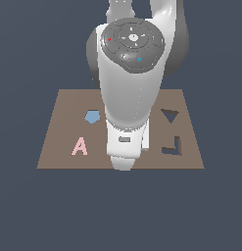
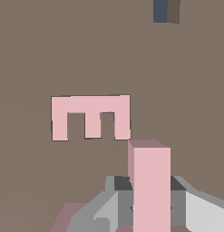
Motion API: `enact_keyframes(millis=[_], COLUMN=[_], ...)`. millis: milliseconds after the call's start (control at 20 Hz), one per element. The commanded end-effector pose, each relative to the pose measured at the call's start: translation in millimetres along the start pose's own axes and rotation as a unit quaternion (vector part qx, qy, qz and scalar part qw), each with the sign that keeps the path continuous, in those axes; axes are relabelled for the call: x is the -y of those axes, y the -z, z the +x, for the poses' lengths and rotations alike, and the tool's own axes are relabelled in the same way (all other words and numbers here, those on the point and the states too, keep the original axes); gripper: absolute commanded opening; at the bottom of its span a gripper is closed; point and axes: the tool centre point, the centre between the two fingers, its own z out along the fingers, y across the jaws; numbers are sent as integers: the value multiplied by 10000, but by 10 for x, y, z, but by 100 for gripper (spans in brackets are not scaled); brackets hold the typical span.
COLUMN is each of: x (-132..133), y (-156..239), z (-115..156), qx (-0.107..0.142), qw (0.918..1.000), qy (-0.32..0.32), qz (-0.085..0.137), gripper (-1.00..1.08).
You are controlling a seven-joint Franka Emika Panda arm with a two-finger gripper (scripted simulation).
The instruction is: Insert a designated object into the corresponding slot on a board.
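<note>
The brown board (image 1: 63,108) lies flat under the arm. Its dark L-shaped slot (image 1: 174,147) is at the exterior view's right, near the front edge, and it is bare. In the wrist view my gripper (image 2: 152,206) is shut on the designated object (image 2: 152,181), a pale-pink block that shows as an upright bar between the grey fingers (image 2: 120,204). The block hangs above the board (image 2: 41,54), just beside the pink E (image 2: 90,115). In the exterior view the arm's white body hides the block and the fingertips.
A pink A (image 1: 80,146) and a blue pentagon (image 1: 92,116) sit on the board at the exterior view's left. A dark triangular recess (image 1: 169,115) lies behind the slot. One edge of the wrist view shows part of a dark recess (image 2: 165,11).
</note>
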Motion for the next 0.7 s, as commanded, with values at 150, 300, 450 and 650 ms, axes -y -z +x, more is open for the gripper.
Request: enact_keyframes(millis=[150,300,450,650], x=[-185,-262,-320,-365], y=[7,9,12,15], z=[216,352,499,708], qx=[-6,-9,-12,-16], qw=[9928,9828,9684,9424], qy=[1200,1848,2493,3345], qz=[-2,-2,-2,-1], gripper=[-100,-100,-100,-100])
